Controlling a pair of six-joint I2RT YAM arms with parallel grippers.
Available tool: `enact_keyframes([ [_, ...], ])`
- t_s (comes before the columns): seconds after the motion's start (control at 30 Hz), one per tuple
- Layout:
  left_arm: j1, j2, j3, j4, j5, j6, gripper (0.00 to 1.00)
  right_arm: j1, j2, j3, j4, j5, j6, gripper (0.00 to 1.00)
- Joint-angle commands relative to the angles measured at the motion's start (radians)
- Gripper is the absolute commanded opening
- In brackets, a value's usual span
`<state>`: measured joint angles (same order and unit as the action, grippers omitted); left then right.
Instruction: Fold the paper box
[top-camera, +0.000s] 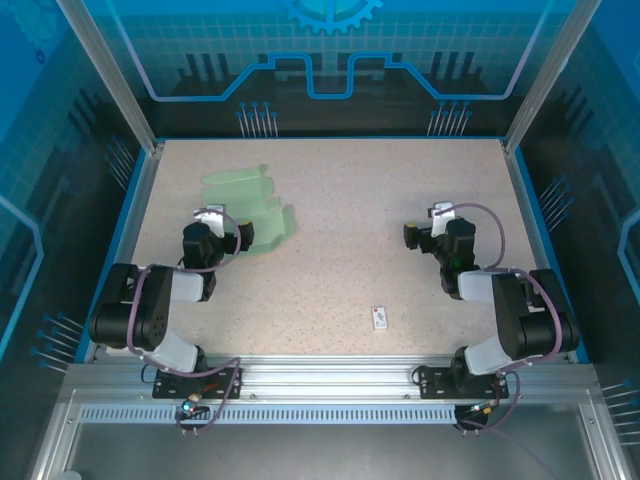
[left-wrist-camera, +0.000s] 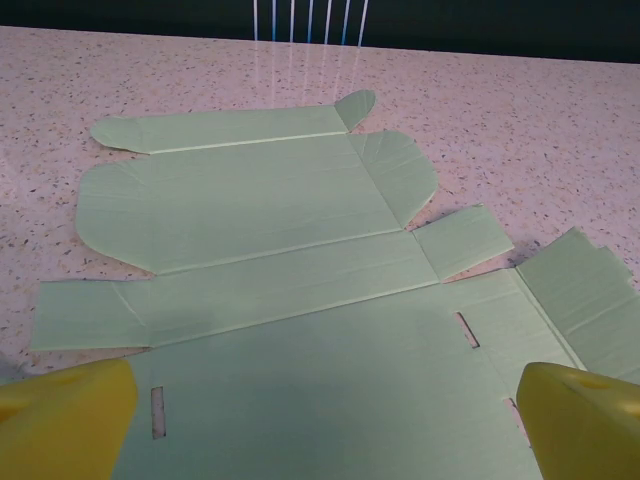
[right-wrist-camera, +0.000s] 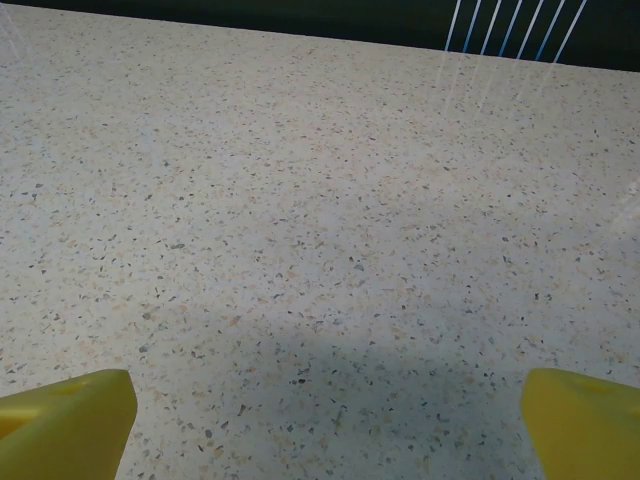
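The paper box (top-camera: 250, 205) is a pale mint-green flat cut-out with flaps, lying unfolded on the speckled table at the left. In the left wrist view the paper box (left-wrist-camera: 290, 250) spreads flat with creases and small slots. My left gripper (top-camera: 212, 222) hovers over its near edge, and the left gripper (left-wrist-camera: 325, 425) is open, yellow fingertips (left-wrist-camera: 65, 415) wide apart above the card, holding nothing. My right gripper (top-camera: 440, 218) stands at the right of the table, well away from the card. The right gripper (right-wrist-camera: 325, 425) is open over bare tabletop.
A tiny white tag with a dark mark (top-camera: 380, 318) lies near the front edge, between the arms. Metal posts and blue walls (top-camera: 130, 190) border the table on the left, right and back.
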<state>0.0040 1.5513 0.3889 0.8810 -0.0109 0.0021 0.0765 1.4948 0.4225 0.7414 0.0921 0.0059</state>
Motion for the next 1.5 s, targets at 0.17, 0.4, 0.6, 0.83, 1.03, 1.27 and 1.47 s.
enact_keyframes([
  [0.17,0.005,-0.002,-0.002,0.031,-0.001,0.003,0.99,-0.016,0.008,0.014,0.004,-0.016,-0.007,1.00],
  [0.4,0.005,-0.002,-0.002,0.030,-0.003,0.001,0.99,-0.015,0.008,0.013,0.004,-0.016,-0.007,1.00],
  [0.6,0.005,-0.002,-0.002,0.029,-0.012,-0.002,0.99,-0.016,0.008,0.014,0.003,-0.015,-0.007,1.00],
  [0.83,0.007,-0.002,-0.002,0.028,-0.012,-0.002,0.99,-0.015,0.008,0.014,0.004,-0.015,-0.007,1.00],
  [1.03,0.006,-0.079,-0.011,-0.009,-0.064,-0.020,0.99,0.002,-0.084,0.079,-0.172,0.071,0.015,1.00],
  [1.27,0.006,-0.272,0.186,-0.569,-0.080,-0.209,0.99,-0.052,-0.324,0.222,-0.620,0.162,0.263,1.00],
  [1.47,-0.024,-0.309,0.227,-0.739,0.146,-0.466,0.99,0.081,-0.436,0.360,-0.905,0.054,0.276,1.00],
])
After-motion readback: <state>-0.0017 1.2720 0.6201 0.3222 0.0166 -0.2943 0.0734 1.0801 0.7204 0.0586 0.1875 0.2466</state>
